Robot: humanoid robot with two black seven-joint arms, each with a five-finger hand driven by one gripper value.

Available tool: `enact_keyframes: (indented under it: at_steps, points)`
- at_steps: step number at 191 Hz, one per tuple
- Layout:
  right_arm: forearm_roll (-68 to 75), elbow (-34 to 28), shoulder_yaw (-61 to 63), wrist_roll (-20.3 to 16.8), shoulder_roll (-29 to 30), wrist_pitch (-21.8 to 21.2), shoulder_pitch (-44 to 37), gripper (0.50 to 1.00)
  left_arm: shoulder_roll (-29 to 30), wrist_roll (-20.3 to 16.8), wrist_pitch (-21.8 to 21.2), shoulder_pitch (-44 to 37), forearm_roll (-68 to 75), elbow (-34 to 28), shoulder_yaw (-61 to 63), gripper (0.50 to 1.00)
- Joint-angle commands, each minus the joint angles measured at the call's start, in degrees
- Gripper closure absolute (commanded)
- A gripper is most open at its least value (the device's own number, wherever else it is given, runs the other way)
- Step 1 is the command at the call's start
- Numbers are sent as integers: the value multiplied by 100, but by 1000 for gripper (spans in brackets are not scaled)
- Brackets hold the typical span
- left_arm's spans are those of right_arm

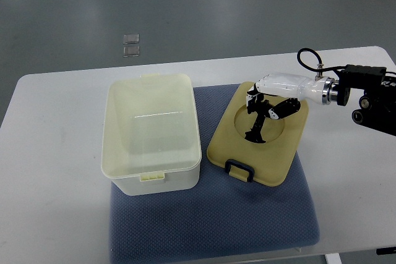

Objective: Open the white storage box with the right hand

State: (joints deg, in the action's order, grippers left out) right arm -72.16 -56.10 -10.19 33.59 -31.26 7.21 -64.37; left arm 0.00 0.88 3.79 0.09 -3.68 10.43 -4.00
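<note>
— One view only, from the top: where do you see the white storage box (153,131)?

— At nine o'clock from the lid (260,134), open, on the blue mat (213,221).

— And the right hand (263,112)?

— It reaches in from three o'clock, over the lid's round recess, fingers (255,129) set to close and pointing more sideways than down. You see the lid lying flat just beside the box, black latch (240,169) at six o'clock.

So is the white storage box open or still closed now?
Open: the box shows its empty inside, and its lid lies beside it on the mat.
</note>
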Motion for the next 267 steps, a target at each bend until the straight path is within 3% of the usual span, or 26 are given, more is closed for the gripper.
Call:
enact_keyframes:
  at_steps: [1, 33, 70, 91, 116, 133, 168, 194, 225, 240, 267]
  points:
    - [0, 213, 17, 7, 172, 8, 83, 544, 0, 0, -1, 0, -1, -6, -4, 500]
    - [35, 205, 43, 16, 181, -18, 30, 542, 0, 0, -1, 0, -1, -6, -4, 500]
    - [114, 134, 87, 42, -197, -282, -260, 542, 0, 0, -1, 0, -1, 3, 13, 500]
    - [457, 126, 588, 78, -478, -721, -541, 542, 0, 0, -1, 0, -1, 3, 13, 500]
    - [1748, 161, 2055, -28, -689, -1766, -506, 542, 0, 0, 7, 0, -1, 3, 13, 500]
    - [2758, 205, 2723, -194, -698, -2110, -357, 542, 0, 0, 7, 0, -1, 3, 13, 500]
    - [5772, 222, 3620, -1284, -329, -2022, 302, 542, 0, 0, 7, 0, -1, 3, 13, 500]
    - [8242, 257, 3910, -1724, -39, -1715, 742, 542, 0, 0, -1, 0, -1, 12, 13, 500]
    - [9966, 363, 3972, -1566, 234, -1732, 1190, 542, 0, 0, 7, 0, -1, 12, 22, 500]
    - [10046, 459, 4165, -1294, 418, -1758, 1427, 542, 0, 9, 7, 0, -1, 12, 13, 500]
    - [10019, 477, 4376, -1188, 638, -1969, 1762, 542, 0, 0, 7, 0, -1, 12, 13, 500]
